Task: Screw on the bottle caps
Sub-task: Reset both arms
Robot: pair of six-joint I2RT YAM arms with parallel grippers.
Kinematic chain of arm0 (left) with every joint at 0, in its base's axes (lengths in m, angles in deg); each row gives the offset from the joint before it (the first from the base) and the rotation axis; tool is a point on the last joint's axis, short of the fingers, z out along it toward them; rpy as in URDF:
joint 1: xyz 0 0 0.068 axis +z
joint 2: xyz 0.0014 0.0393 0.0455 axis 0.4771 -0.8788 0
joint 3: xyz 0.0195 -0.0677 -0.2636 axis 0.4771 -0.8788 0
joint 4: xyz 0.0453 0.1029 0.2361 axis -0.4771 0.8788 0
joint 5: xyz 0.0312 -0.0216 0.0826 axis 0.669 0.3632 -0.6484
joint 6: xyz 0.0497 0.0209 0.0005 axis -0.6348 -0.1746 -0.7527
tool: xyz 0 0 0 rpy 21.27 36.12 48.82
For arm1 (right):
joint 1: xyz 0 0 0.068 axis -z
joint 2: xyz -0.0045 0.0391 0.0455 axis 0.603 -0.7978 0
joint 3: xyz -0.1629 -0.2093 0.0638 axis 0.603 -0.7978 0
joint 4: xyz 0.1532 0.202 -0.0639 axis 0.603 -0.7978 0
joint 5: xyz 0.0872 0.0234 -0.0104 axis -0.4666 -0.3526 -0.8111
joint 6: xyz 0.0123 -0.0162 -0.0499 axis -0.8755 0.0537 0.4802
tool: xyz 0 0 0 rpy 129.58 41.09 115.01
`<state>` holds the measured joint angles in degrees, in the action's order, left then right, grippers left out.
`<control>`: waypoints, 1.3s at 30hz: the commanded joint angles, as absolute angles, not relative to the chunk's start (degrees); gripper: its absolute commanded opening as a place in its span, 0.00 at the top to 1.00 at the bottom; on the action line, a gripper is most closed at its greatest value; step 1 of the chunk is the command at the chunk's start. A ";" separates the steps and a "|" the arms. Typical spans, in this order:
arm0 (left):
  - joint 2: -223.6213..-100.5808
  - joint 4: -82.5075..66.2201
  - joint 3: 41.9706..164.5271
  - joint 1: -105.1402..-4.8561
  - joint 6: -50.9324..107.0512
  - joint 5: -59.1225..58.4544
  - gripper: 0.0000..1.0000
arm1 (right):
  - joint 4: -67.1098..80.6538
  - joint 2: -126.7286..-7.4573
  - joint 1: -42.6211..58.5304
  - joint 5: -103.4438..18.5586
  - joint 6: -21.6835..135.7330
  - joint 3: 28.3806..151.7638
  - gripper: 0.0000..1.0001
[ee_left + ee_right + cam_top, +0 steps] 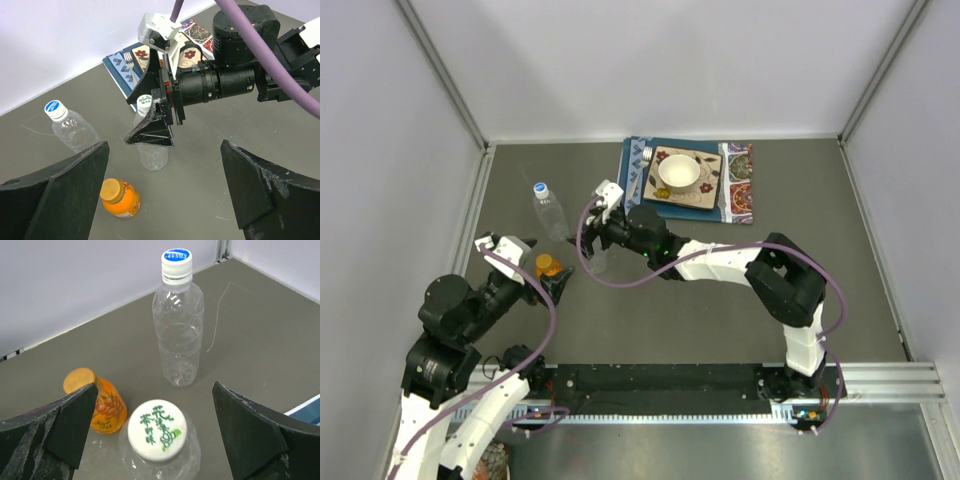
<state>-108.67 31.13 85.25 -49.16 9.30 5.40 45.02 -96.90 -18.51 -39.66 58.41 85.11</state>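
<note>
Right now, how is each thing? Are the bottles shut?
Blue-cap bottle: upright, cap on.
White-cap bottle: upright, cap on.
Orange bottle: upright, cap on.
Bowl: upright, looks empty.
Fork: lying flat.
Left fingers: open, holding nothing.
Right fingers: open, either side of the White-cap bottle's top.

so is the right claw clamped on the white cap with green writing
No, the right claw has its fingers wide apart either side of the white round plastic cap with green writing, clear of it.
</note>
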 commanded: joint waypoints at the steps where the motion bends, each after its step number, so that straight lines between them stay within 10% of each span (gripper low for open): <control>1: -109.02 28.15 85.04 -48.98 10.33 4.85 0.01 | 43.85 -94.29 -18.29 -41.66 60.41 89.76 0.01; 27: -110.25 26.13 86.19 -48.98 11.73 3.89 0.01 | 30.05 -88.42 -17.06 -43.33 63.31 99.60 0.01; 39: -116.92 25.60 93.56 -48.98 13.58 1.69 0.01 | -6.27 -77.34 -16.62 -28.06 55.94 113.48 0.01</control>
<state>-114.22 29.03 88.55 -49.16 12.25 3.20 12.43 -82.85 -17.03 -39.73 61.14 106.51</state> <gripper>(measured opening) 0.990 0.987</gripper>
